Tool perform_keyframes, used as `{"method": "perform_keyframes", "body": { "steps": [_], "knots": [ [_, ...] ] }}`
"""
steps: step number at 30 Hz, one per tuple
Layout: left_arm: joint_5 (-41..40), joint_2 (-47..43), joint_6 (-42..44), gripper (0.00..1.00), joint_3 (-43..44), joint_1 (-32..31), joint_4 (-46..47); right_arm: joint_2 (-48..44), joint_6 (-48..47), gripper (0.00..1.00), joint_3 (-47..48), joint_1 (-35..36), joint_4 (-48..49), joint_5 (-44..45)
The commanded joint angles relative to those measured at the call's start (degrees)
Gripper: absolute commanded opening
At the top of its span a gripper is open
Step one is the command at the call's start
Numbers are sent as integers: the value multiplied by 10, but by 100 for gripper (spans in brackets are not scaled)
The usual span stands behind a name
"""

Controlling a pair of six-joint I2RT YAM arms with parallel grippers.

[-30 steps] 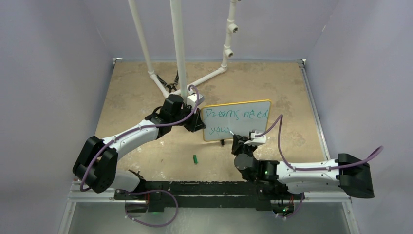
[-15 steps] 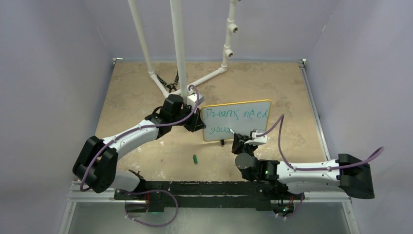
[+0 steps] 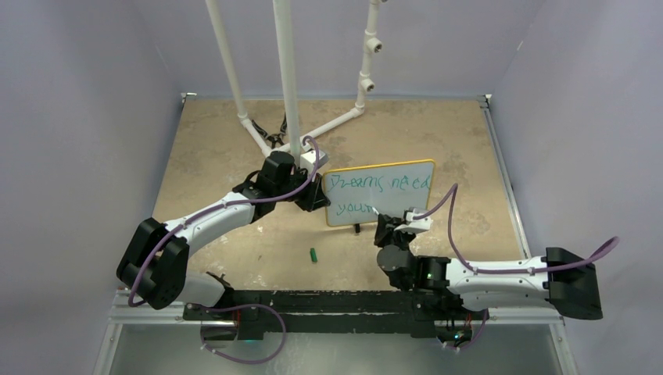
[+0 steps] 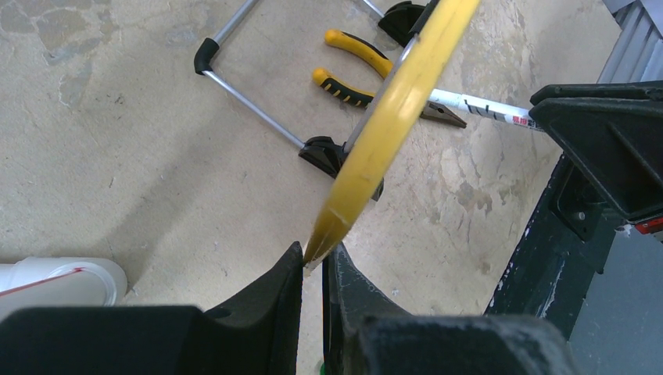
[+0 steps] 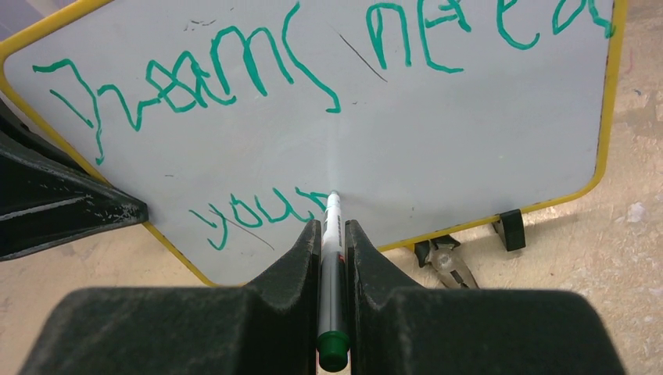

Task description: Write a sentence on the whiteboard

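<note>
The whiteboard [image 3: 391,201], white with a yellow rim, stands tilted at mid-table. My left gripper [image 3: 317,191] is shut on its left edge; the left wrist view shows the yellow rim [image 4: 388,105] pinched at my left gripper [image 4: 314,254]. The sentence [image 5: 234,78] is green lettering, "Dreams need" above "your" [image 5: 258,212]. My right gripper [image 5: 332,226] is shut on a green-ended marker [image 5: 331,262]. The marker's tip touches the board just right of "your". From above, the right gripper [image 3: 384,226] sits at the board's lower edge.
A small green cap [image 3: 313,255] lies on the table in front of the board. Yellow-handled pliers [image 4: 352,66] lie behind the board beside its wire stand [image 4: 250,109]. A white pipe frame [image 3: 289,78] rises at the back. Lavender-grey walls enclose the table.
My right gripper and marker have edged slightly right along the second line, and the green word there has grown by a stroke. The left arm and board have stayed still.
</note>
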Motion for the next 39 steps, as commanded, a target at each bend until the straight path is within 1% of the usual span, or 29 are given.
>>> {"method": "perform_keyframes", "body": {
  "steps": [1,5,6,9,13,15,16,17,20,26,28,32,34,39],
  "knots": [
    [-4,-5,3,0,25,-3,-5,-30,-13,0,20,-6,3,26],
    [-11,-7,5,0,29,-2,-13,-89,-88,0,13,-6,34,-17],
    [-14,-8,6,1,30,-3,-15,-109,-105,0,11,-6,39,-33],
    [-22,-13,10,15,32,-3,-21,-166,-155,0,12,-6,34,-92],
    [-41,-22,18,34,41,-3,-36,-207,-154,0,40,-6,-51,-129],
    [-50,-30,21,42,49,-3,-46,-218,-171,0,57,-6,-75,-146],
    [-54,-32,23,49,53,-3,-51,-219,-171,0,66,-6,-92,-151],
    [-57,-34,25,53,60,-3,-58,-218,-164,0,74,-6,-112,-152],
    [-78,-41,32,65,86,-3,-84,-216,-162,0,89,-7,-140,-162],
    [-116,-47,50,74,138,-3,-145,-223,-172,0,83,-22,-131,-191],
    [-123,-47,55,76,156,-3,-162,-231,-183,0,80,-44,-123,-226],
    [-118,-40,69,80,198,-2,-191,-242,-197,0,74,-120,-108,-309],
    [-119,-37,73,81,220,-3,-201,-247,-198,0,75,-148,-111,-327],
    [-117,-23,80,81,264,-3,-197,-269,-180,0,69,-177,-130,-342]
  ]
}}
